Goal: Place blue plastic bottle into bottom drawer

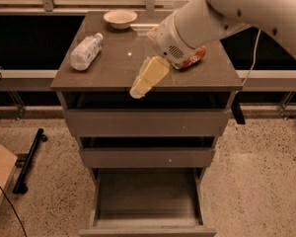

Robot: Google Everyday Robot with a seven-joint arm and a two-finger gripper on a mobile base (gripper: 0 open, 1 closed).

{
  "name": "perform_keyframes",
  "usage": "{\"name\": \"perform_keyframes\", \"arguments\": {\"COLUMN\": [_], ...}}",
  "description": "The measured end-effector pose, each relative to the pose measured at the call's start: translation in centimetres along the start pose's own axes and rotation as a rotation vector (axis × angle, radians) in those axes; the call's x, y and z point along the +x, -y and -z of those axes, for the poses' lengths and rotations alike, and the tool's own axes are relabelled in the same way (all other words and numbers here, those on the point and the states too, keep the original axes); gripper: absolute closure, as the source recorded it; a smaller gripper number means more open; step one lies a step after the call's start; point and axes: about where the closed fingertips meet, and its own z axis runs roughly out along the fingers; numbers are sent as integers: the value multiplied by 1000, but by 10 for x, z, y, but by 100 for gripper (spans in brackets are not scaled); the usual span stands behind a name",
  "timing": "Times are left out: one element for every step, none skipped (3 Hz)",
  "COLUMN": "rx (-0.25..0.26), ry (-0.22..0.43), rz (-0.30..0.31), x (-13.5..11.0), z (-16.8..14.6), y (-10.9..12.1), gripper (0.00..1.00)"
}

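Lying sideways: pale white-capped bottle (86,52); jaws over cabinet (113,70) front.

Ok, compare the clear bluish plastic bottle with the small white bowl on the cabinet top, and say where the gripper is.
The clear bluish plastic bottle lies on its side near the left edge; the small white bowl stands upright at the back. The bottle is long and capped; the bowl is round, shallow and open. Both rest on the grey-brown cabinet top. The gripper hangs over the top's front edge, apart from both.
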Motion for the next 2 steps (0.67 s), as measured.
{"name": "perform_keyframes", "arguments": {"rx": [27, 37], "ry": [68, 110], "rz": [-61, -109], "x": [-14, -25], "z": [-39, -73], "y": [14, 24], "gripper": [0, 0]}}
